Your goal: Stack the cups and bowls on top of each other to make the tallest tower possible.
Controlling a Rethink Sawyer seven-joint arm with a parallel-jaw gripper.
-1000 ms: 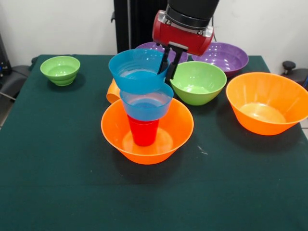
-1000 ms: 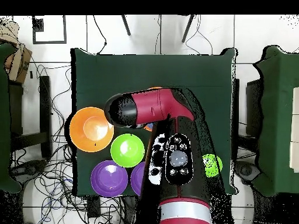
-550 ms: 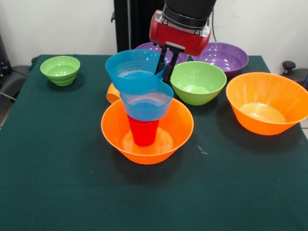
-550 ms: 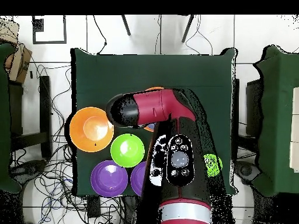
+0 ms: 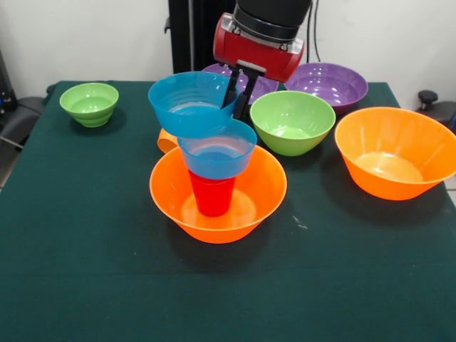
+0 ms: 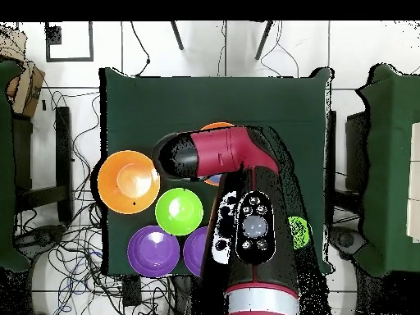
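My gripper (image 5: 237, 107) is shut on the right rim of a blue bowl (image 5: 187, 103) and holds it tilted in the air. That bowl hangs just above and left of the tower (image 5: 216, 182). The tower is a large orange bowl (image 5: 167, 192) with a red cup (image 5: 212, 196) standing in it and a second blue bowl (image 5: 217, 151) on the cup. An orange cup (image 5: 165, 140) lies on its side behind the tower. In the overhead view the arm (image 6: 221, 156) hides the gripper and most of the tower.
A medium green bowl (image 5: 292, 121), two purple bowls (image 5: 336, 84) (image 5: 214, 70) and a second large orange bowl (image 5: 395, 153) stand at the right and back. At the far left sits a small green bowl (image 5: 89, 103).
The gripper has carried the held blue bowl to the left. The tower has not moved.
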